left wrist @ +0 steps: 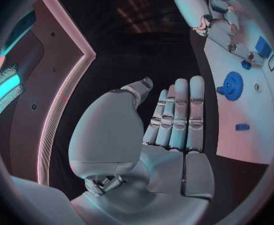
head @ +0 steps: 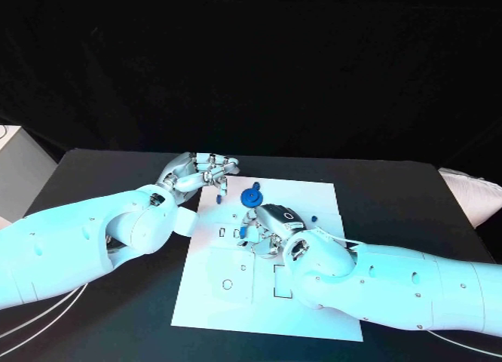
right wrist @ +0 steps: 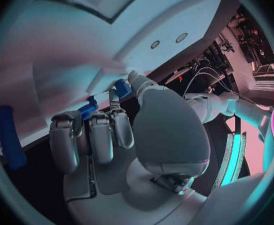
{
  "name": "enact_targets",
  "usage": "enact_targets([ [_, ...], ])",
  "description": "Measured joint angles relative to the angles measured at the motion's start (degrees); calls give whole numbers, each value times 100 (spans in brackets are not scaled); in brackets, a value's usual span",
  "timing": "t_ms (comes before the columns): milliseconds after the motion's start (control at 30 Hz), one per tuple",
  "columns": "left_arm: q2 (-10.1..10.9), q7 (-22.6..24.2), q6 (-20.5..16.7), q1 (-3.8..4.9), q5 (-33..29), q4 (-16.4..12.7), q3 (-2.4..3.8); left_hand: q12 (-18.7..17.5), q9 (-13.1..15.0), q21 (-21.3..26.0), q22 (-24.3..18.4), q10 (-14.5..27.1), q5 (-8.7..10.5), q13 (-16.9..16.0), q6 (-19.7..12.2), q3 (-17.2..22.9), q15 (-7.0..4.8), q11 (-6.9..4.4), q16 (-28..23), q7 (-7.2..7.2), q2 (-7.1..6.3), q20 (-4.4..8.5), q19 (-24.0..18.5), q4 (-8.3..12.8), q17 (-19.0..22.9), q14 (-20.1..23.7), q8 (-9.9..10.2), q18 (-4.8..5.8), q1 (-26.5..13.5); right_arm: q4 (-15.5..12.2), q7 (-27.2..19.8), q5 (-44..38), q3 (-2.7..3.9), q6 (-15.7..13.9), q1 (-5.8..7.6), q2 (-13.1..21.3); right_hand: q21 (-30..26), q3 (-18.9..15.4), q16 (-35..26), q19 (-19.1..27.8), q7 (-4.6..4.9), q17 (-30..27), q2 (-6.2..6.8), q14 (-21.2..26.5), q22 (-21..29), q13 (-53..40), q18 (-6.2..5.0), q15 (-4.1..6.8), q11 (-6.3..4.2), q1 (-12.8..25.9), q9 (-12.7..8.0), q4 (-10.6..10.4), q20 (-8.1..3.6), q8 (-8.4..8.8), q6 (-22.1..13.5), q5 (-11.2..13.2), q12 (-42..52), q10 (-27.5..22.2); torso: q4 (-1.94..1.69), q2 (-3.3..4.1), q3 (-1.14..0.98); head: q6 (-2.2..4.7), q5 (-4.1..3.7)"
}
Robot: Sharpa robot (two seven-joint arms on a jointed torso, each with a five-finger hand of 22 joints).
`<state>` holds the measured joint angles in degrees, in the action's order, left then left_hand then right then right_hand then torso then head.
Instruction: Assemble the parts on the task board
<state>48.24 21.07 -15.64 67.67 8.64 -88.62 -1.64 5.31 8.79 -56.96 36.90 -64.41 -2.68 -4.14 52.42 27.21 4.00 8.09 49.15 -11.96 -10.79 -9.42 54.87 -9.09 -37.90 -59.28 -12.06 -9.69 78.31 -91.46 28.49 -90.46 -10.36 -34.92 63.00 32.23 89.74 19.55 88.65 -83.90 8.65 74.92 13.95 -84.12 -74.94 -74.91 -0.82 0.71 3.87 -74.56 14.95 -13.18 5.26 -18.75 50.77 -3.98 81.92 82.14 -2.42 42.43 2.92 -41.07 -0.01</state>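
Note:
The white task board (head: 300, 260) lies in the middle of the black table. A blue gear (head: 251, 197) stands on its far part, also seen as the gear (left wrist: 231, 85) in the left wrist view. My right hand (head: 270, 226) hovers over the board just in front of the gear, fingers curled down. Its thumb and a fingertip pinch a small blue part (right wrist: 121, 88) above the board. Another blue part (right wrist: 87, 109) lies just beyond the fingers. My left hand (head: 202, 175) hovers at the board's far left corner, fingers (left wrist: 177, 115) stretched out side by side, holding nothing.
A small blue piece (head: 255, 183) lies to the right of the gear near the board's right edge. A blue bar (right wrist: 9, 137) lies off to the side of my right hand. Empty slots (head: 280, 288) mark the board's near half. A white box (head: 12, 170) stands at the table's left.

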Motion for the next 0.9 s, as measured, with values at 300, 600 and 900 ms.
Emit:
enact_targets([
  [300, -11, -7, 8, 0, -3, 19, -5, 0, 0, 0, 0, 0, 0, 0, 0, 0, 0, 0, 0, 0, 0, 0, 0, 0, 6, 0, 0, 0, 0, -63, -6, 15, -11, -98, -12, 89, 0, -228, 0, -21, 9, 0, 0, 21, 1, 0, 0, -21, 40, 0, -24, -135, 21, 4, -57, 0, -85, -80, -1, -2, -5, 3, -1],
  [600, -19, -118, 42, 0, 45, 129, -10, 159, 32, -62, 22, -169, 0, -55, 32, 105, -23, -61, 72, 32, 0, 21, -21, 57, 16, 19, -12, 0, 0, -371, -202, 111, 10, -395, 73, 432, 0, -415, 0, 0, 62, -1, -67, 1, 1, 1, 1, -41, 52, -313, -71, -247, 41, 48, -171, -191, -129, -152, 7, -16, -12, 82, -14],
  [900, 5, -835, 300, 0, 637, 213, -10, 2212, 318, -1380, 1564, -105, -24, -1405, -79, 164, -270, -296, 2274, 199, 103, 233, 970, 261, -1999, -1453, -638, 93, -296, -503, -1362, 895, 49, -532, 464, 862, -111, -467, -34, -21, 86, -1, -144, 21, 1, -4, 0, -61, 72, -528, -79, -300, 61, 7, -195, -373, -242, -296, 38, -72, -47, 93, -11],
])
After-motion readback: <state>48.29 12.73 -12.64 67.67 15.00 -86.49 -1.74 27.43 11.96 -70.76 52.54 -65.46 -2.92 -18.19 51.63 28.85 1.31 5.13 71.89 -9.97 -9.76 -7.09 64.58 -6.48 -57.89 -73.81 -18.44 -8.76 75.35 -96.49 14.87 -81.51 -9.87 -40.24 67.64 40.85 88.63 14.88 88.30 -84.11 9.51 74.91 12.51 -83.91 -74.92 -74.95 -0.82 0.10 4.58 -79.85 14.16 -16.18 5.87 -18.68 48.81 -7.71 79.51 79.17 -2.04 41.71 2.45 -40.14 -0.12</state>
